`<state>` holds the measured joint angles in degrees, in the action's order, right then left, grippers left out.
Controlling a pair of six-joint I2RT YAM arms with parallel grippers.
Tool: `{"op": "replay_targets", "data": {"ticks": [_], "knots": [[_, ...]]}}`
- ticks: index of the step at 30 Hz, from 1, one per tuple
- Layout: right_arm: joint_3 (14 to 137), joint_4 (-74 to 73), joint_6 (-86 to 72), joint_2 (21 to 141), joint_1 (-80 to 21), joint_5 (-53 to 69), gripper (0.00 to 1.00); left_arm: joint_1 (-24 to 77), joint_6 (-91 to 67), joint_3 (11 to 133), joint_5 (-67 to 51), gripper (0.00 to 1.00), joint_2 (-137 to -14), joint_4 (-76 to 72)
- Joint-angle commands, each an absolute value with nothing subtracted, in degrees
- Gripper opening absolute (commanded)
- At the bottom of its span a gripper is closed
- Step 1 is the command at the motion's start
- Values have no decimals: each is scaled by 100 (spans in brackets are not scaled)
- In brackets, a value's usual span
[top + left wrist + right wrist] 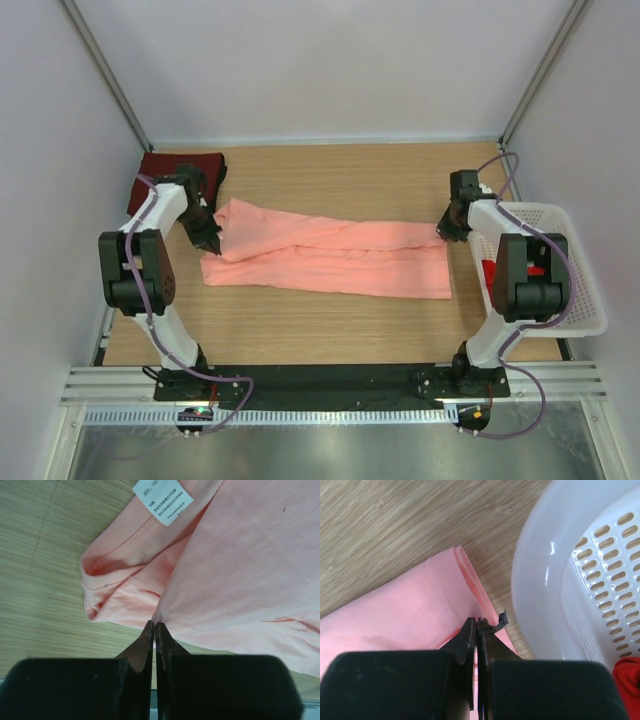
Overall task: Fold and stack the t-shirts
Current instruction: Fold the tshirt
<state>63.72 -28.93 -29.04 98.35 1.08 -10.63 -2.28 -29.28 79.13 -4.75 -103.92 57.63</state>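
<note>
The salmon-pink t-shirt (330, 255) lies in a long folded band across the middle of the table. My left gripper (210, 240) is at its left end, jaws shut on a fold of the pink cloth (240, 555) at the tips (154, 626). My right gripper (445, 232) is at the right end, jaws shut (478, 622) on the shirt's hem (395, 615). The dark maroon t-shirt (175, 168) lies folded at the back left corner. The bright red t-shirt (627, 677) is in the basket, mostly hidden behind my right arm.
The white perforated basket (585, 300) stands at the right edge, its wall (545, 555) close beside my right gripper. A white care label (162, 500) shows on the pink shirt. White walls enclose the wooden table.
</note>
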Motion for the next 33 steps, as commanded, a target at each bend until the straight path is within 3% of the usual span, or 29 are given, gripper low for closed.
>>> {"op": "replay_targets", "data": {"ticks": [1,23,26,29,33], "knots": [[6232,-2769,-2944,9791,176,-1388,1,-264,-2821,7648,-316,0,-10064,5599],[5924,-2988,-3164,9624,176,-2066,2,-229,-2918,7128,-35,0,-10125,5370],[5941,-3058,-3085,9511,176,-1960,11,-237,-2918,7224,175,1,-10073,5431],[6081,-3233,-3076,9291,167,-1637,26,-229,-2936,7470,272,16,-9994,5555],[6266,-3489,-3120,9106,88,-1503,35,-211,-2988,7988,203,27,-9906,5581]]}}
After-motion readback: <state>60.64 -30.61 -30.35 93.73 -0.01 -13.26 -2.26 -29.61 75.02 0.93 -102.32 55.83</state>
